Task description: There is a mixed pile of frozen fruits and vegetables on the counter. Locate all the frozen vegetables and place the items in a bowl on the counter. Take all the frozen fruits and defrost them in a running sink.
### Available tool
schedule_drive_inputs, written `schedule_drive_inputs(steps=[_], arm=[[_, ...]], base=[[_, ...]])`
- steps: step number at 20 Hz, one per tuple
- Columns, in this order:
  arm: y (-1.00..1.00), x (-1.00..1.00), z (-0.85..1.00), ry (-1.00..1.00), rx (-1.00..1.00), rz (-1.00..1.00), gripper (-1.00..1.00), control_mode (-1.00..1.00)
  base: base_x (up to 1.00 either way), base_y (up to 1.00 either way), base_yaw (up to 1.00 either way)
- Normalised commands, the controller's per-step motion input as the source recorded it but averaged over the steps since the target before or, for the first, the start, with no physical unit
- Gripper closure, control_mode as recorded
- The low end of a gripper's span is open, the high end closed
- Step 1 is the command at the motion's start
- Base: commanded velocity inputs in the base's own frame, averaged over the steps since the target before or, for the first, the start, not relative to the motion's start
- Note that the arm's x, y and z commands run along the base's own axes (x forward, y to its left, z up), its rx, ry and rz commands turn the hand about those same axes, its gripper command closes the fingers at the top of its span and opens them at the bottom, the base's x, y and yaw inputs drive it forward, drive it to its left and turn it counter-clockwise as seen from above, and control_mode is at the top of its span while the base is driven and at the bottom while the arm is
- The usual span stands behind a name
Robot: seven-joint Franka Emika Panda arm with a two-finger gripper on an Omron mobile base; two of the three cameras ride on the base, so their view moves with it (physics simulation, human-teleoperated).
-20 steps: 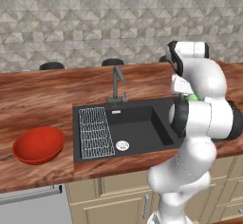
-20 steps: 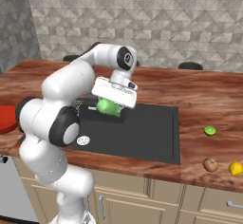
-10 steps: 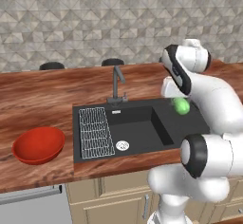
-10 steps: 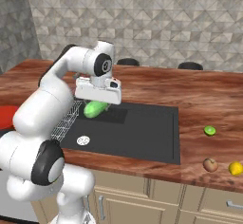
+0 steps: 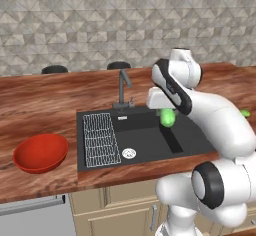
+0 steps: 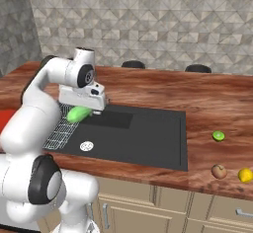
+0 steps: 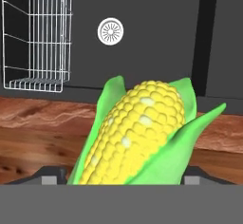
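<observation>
My gripper [image 5: 167,113] [image 6: 82,109] hangs over the black sink [image 5: 150,142] [image 6: 148,138], shut on one of the frozen vegetables, an ear of yellow corn in a green husk [image 5: 168,119] [image 6: 77,114] [image 7: 137,128]. The corn sits between my fingertips in the hand view. The red bowl [image 5: 40,152] sits on the counter [image 5: 50,105] left of the sink; its edge [image 6: 4,121] shows behind my arm. On the counter right of the sink lie a lime [image 6: 218,136] [image 5: 245,113], a reddish-brown fruit [image 6: 219,171] and a yellow piece [image 6: 245,175].
A wire rack [image 5: 101,139] [image 6: 60,132] [image 7: 38,33] fills the sink's left part, with the silver drain [image 5: 129,153] [image 6: 86,146] [image 7: 110,31] beside it. The dark faucet [image 5: 121,87] stands behind the basin. Two black stools [image 6: 133,64] sit at the stone wall.
The arm has swung left across the sink, carrying the corn from above the basin's middle to near the wire rack. The grip has stayed the same.
</observation>
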Motion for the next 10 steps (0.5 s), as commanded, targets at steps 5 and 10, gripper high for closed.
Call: schedule_drive_inputs(steps=[5,10], arm=[[0.92,0.03,0.06,-0.07,0.0,0.0,1.0,-1.0],[1.0,0.1,0.0,-0.05,0.0,0.0,1.0,-1.0]], base=[[0.0,0.0,0.0],[0.0,0.0,0.0]])
